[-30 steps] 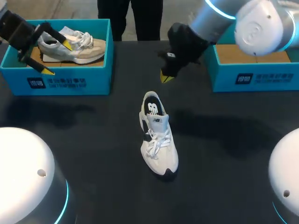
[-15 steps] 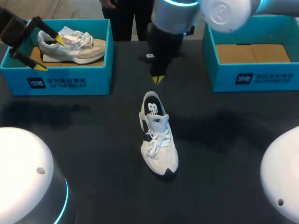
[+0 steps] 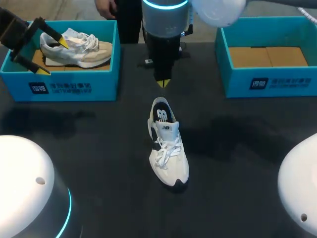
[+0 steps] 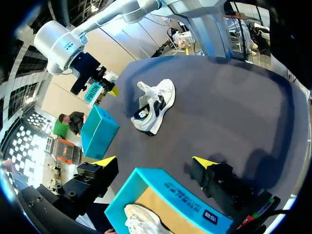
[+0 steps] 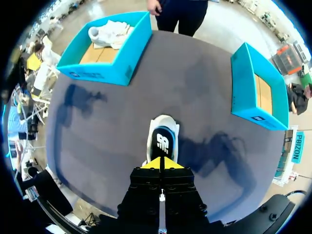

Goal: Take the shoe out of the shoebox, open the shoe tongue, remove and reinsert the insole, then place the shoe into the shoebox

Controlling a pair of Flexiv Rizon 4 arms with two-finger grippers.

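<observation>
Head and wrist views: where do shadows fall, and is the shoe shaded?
Head view: the shoe is lit; a dark shadow lies on the table beside it, toward the empty shoebox. Right wrist view: the same shadow beside the shoe, none on it. Left wrist view: shadows lie apart from the shoe.

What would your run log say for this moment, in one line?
white shoe: on table, laces up | right claw: shut, aimed down at its heel | left claw: open, over left box front wall

Beige sneaker point(image 3: 79, 49) in the left blue box point(image 3: 69, 87), dark table point(image 3: 99, 163)
</observation>
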